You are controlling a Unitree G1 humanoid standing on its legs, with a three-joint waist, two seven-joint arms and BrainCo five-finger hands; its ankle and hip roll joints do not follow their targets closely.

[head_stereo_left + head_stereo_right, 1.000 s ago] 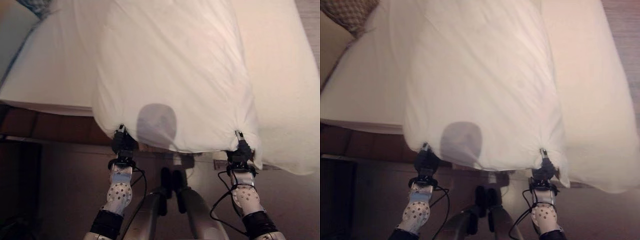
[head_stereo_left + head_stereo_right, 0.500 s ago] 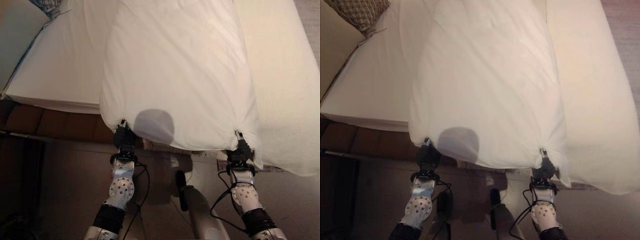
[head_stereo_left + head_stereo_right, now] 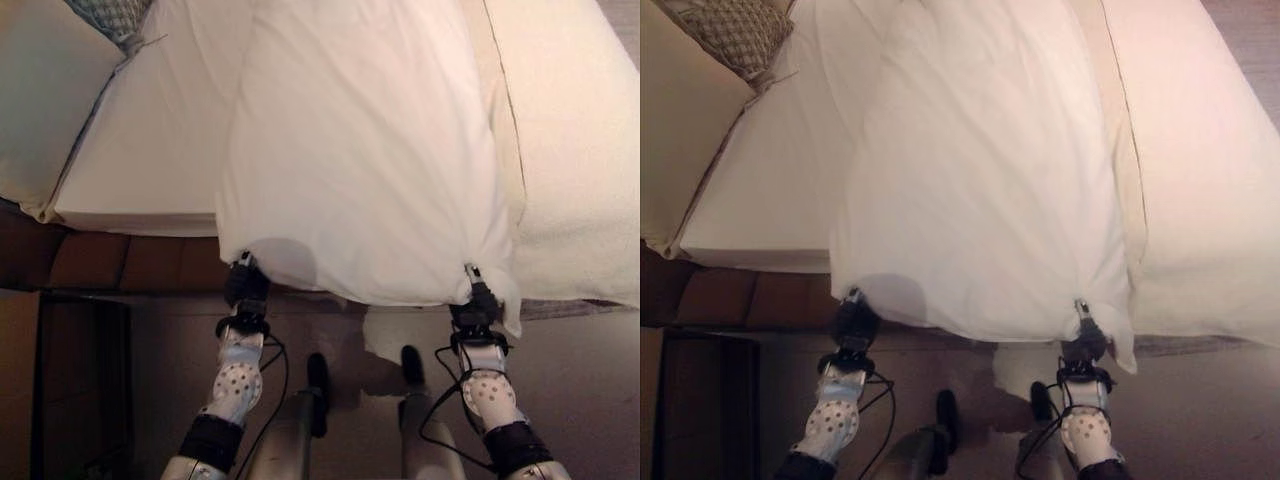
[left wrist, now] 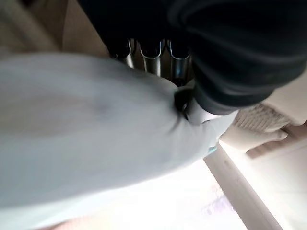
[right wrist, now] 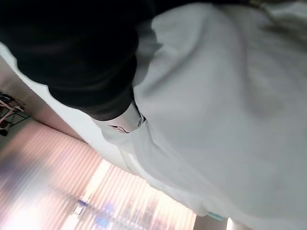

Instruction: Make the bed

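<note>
Both hands at the foot edge of the bed (image 3: 150, 190), each gripping a bottom corner of the sheet (image 3: 370, 150).

Left hand (image 3: 245, 285): clenched on the sheet's left corner, cloth bunched into it. Left wrist view shows fingers (image 4: 151, 55) curled behind the cloth with the thumb pinching it from the other side.

Right hand (image 3: 475, 300): clamped on the sheet's right corner, cloth gathered at the hand. Right wrist view shows the sheet draped over the hand, thumb against it; fingers hidden under the cloth there.

Sheet: lies lengthwise down the middle of the bed, bottom hem stretched between the two hands and hanging just past the bed's foot edge. It covers the centre only; bare mattress shows to the left of the sheet.

Right of the sheet: cream duvet (image 3: 570, 180) lying on the bed, its edge overhanging the foot.

Far left corner of the bed: patterned cushion (image 3: 735, 35), well apart from the sheet.
</note>
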